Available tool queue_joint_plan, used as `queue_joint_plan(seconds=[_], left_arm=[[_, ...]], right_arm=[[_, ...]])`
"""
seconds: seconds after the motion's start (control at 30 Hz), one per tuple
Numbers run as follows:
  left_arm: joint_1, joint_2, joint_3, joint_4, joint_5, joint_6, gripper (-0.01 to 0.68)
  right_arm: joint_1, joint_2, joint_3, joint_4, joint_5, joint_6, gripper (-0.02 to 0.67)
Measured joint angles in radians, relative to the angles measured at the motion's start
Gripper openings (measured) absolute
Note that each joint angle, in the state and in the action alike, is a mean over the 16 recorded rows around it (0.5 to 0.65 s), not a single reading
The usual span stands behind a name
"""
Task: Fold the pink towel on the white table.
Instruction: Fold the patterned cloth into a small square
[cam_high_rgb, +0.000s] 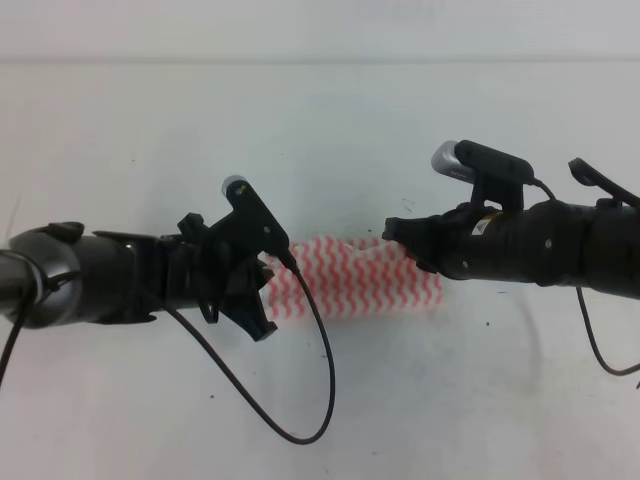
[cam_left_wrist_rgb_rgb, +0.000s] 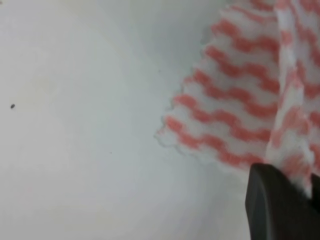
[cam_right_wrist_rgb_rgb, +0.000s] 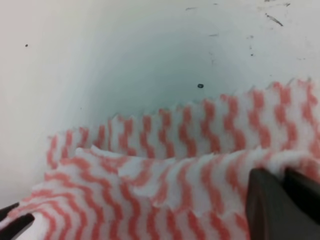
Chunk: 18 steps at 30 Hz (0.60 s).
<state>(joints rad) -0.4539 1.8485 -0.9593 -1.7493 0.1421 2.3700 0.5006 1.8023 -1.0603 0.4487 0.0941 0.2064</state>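
Towel pinched at both ends, mid-fold over the white desk

Pink towel (cam_high_rgb: 350, 277) lies bunched in a narrow band near the middle of the white desk (cam_high_rgb: 320, 120), held between the two arms. Left claw (cam_high_rgb: 262, 290) is closed on the towel's left end: the left wrist view shows cloth caught between dark fingers (cam_left_wrist_rgb_rgb: 272, 205) and draping from them. Right claw (cam_high_rgb: 410, 245) grips the right end likewise, cloth nipped at its fingers (cam_right_wrist_rgb_rgb: 270, 210), with a lifted layer over a flat one beneath. To do this step well, I judge both claws should travel together at equal height, keeping the held edge taut and parallel to the lower edge, then lay it down aligned before letting go.
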Motion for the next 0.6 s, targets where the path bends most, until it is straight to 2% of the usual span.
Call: queue_joint_plan(seconds=[0.6], left_arm=[[0.0, 0.005, -0.002, 0.001, -0.014, 0.03, 0.0]], right_arm=[[0.001, 0.003, 0.0, 0.0, 0.001, -0.002, -0.002]])
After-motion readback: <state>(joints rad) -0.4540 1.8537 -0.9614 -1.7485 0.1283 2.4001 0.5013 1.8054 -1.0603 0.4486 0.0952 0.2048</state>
